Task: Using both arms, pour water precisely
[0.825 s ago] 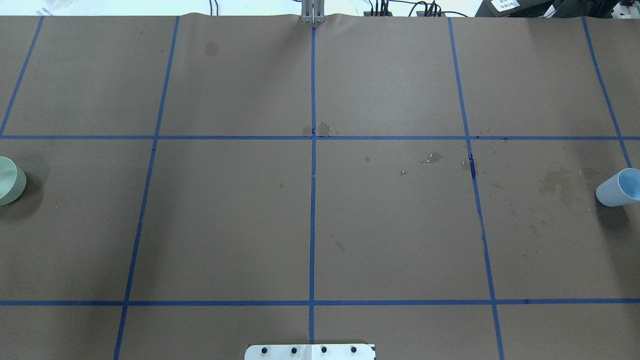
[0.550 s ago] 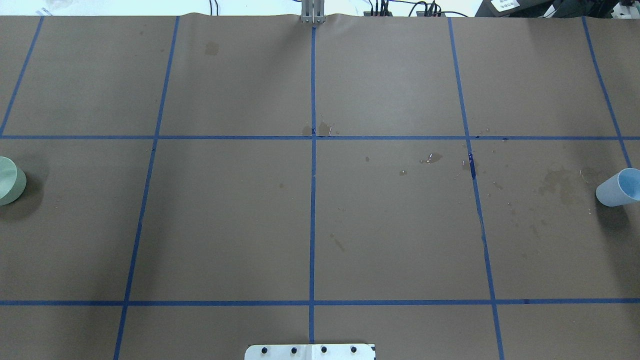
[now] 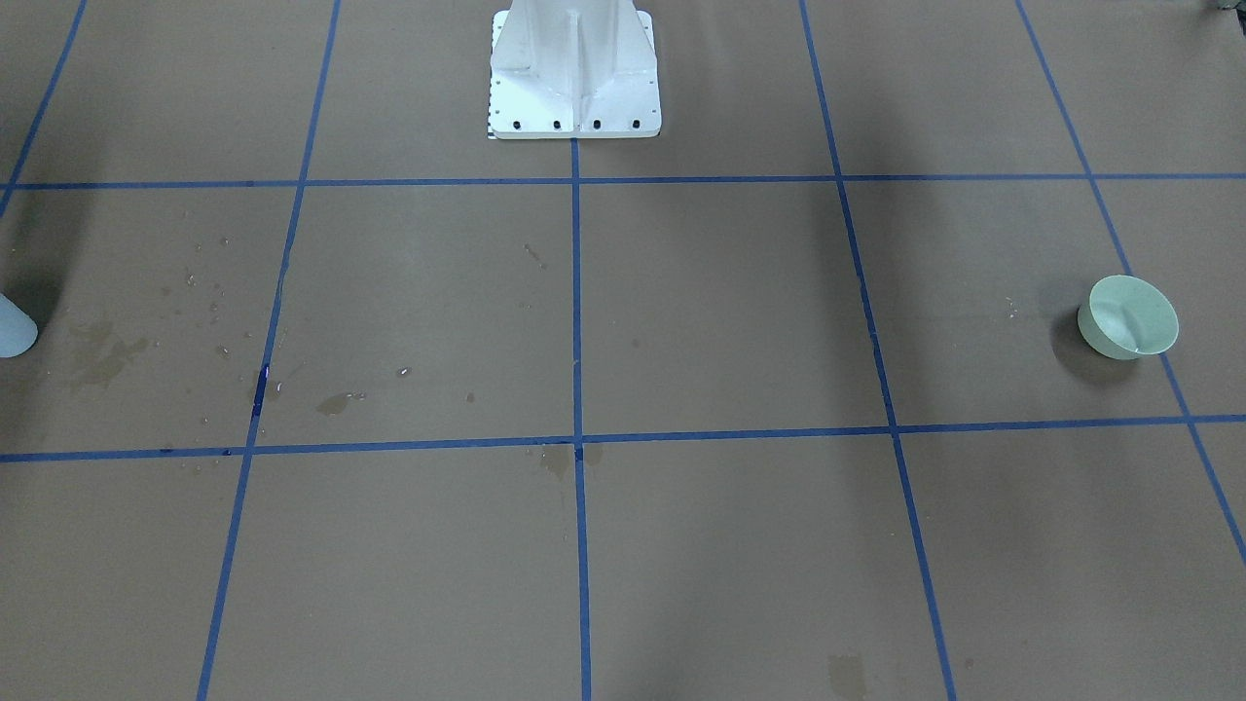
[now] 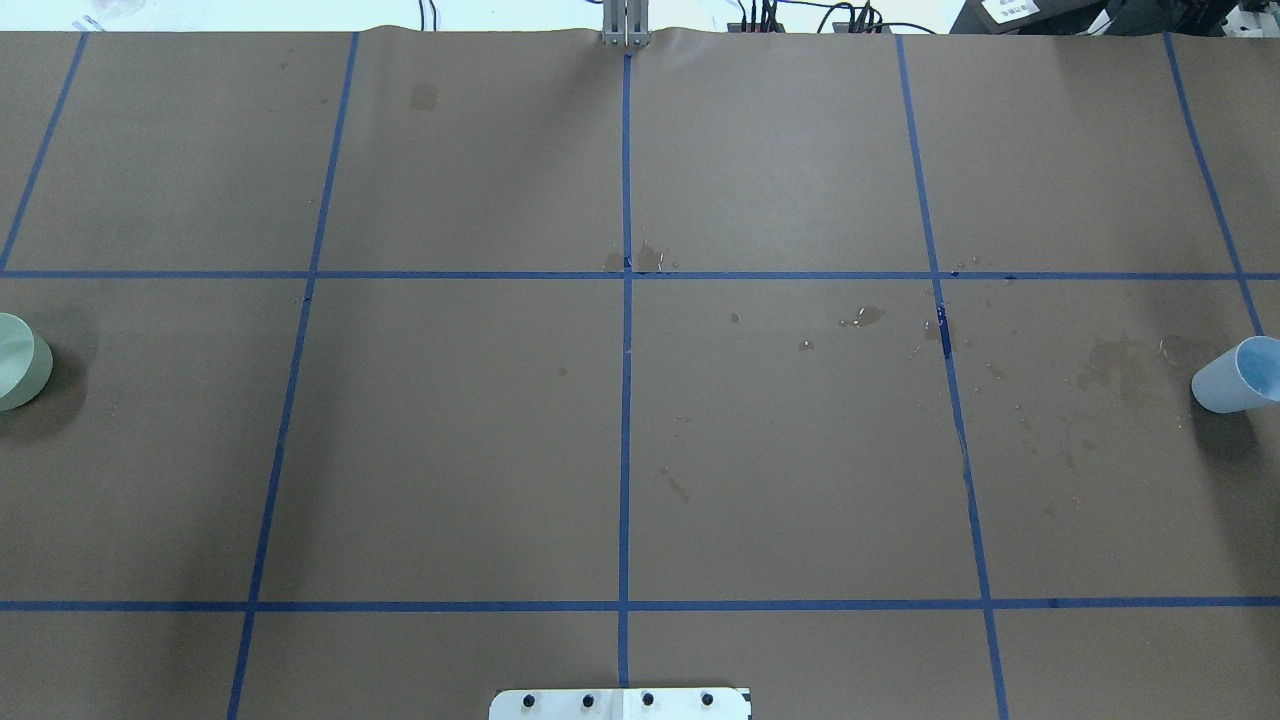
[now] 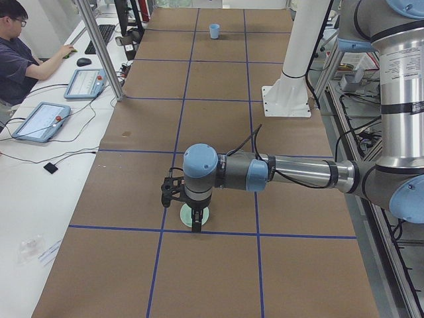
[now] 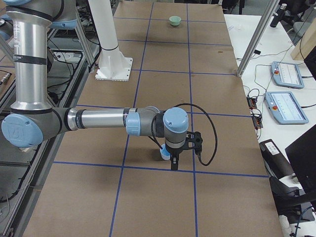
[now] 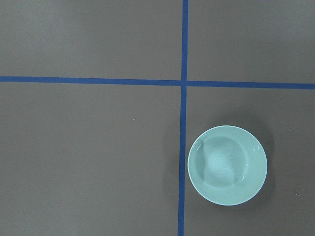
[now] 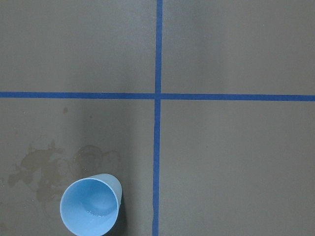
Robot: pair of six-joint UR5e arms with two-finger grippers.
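You are hovering right gripper (image 6: 174, 166) by blue cup (image 8: 91, 205), left gripper (image 5: 196, 226) by green bowl (image 7: 227, 165); align squarely before descending; jaws: cannot tell.

Light even and diffuse, falling from above; all 6 views adequately bright. Brown paper (image 4: 450, 450) reads matte. Broad soft shadow bands (image 3: 857, 292) lie across it in the front-facing view. Green bowl (image 3: 1129, 316) casts a soft-edged dark patch at its lower left there. Blue cup (image 4: 1235, 375) has a like patch below it in the overhead view. White pedestal (image 3: 574, 68) brightest, slightly washed out. Strip beyond the table's far edge (image 4: 300, 15) overexposed, cyan-white. Tiny glints on water (image 8: 96, 212) in the cup's bottom, right wrist view. Focus sharp, edges crisp.
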